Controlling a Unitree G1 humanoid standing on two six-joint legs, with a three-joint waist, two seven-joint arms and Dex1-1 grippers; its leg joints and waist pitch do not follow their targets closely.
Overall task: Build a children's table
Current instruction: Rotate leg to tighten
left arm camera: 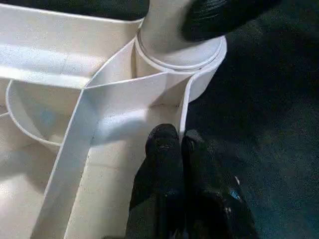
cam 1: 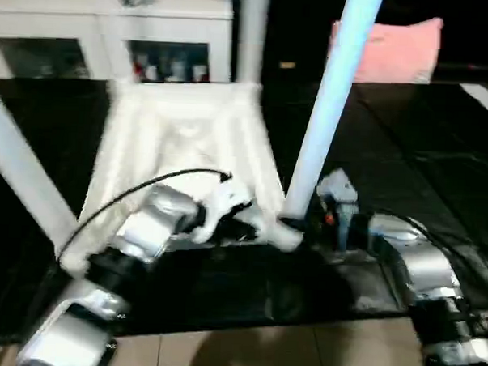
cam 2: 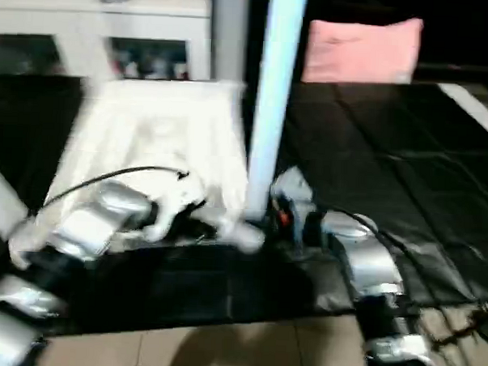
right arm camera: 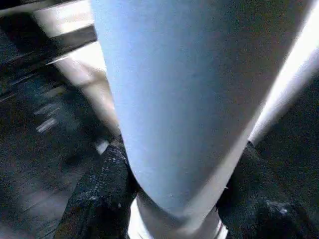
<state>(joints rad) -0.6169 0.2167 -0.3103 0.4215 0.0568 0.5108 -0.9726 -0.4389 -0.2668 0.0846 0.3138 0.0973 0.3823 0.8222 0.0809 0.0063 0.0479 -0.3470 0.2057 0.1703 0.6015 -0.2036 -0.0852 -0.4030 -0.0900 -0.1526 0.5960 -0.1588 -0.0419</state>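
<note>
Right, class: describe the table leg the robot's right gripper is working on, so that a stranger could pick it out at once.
Find the upturned white tabletop on the black-covered table. At its near corner by the right gripper, one white leg rises from a round socket. Unlike the other legs, it has black fingers on both sides of its base.

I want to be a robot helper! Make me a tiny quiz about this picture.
1. True or false: the tabletop lies ribbed side up.
2. What does the right pincer grip?
3. The left pincer is: A open, B shut on the tabletop's rim.

Key: 1 true. 2 the leg standing in the near corner socket. 3 B.
</note>
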